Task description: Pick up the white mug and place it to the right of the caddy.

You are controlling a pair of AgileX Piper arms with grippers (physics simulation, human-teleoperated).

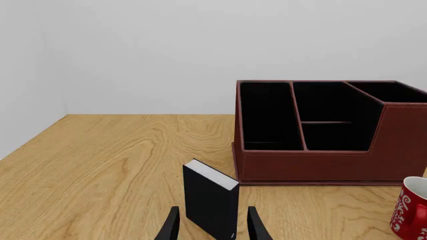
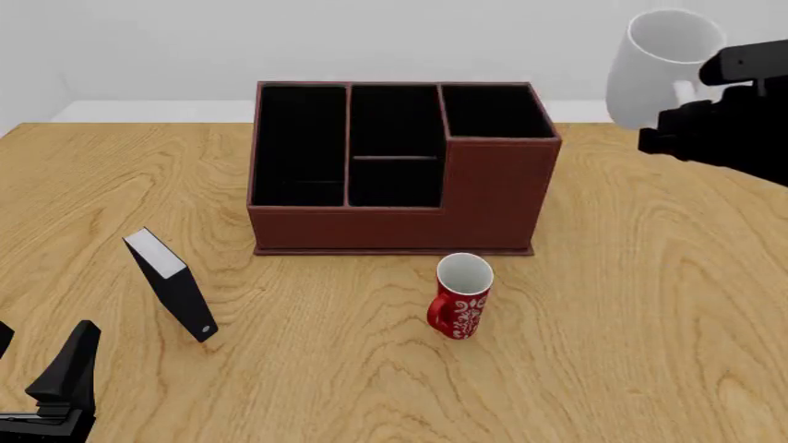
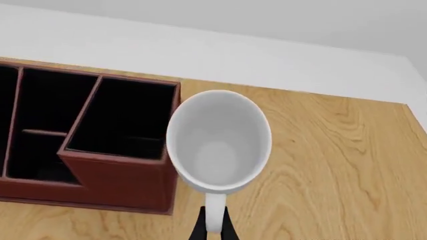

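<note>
Wood-grain counter (image 1: 100, 165) fills the left wrist view, where the left claw (image 1: 212, 227) sits spread apart and idle, its fingers either side of a small black book-like box (image 1: 210, 202) that stands just ahead of them. Behind it stands the caddy (image 1: 320, 165), with a red mug (image 1: 413, 210) at the edge of the picture.

From the front, the right claw (image 2: 689, 97) holds the white mug (image 2: 659, 65) high in the air, beyond and to the right of the caddy (image 2: 493, 194), its mouth tipped upward. The red mug (image 2: 462, 295) stands near the caddy's front side.

Looking along the right arm, the right claw (image 3: 212, 227) is clenched on the mug's handle, and the white mug (image 3: 217, 145) hangs over the bare wood just past the caddy's (image 3: 113, 180) taller end. To do this well, I would lower it straight down onto that bare wood, keep it upright and apart from the caddy wall, and let go only once the base rests flat.
</note>
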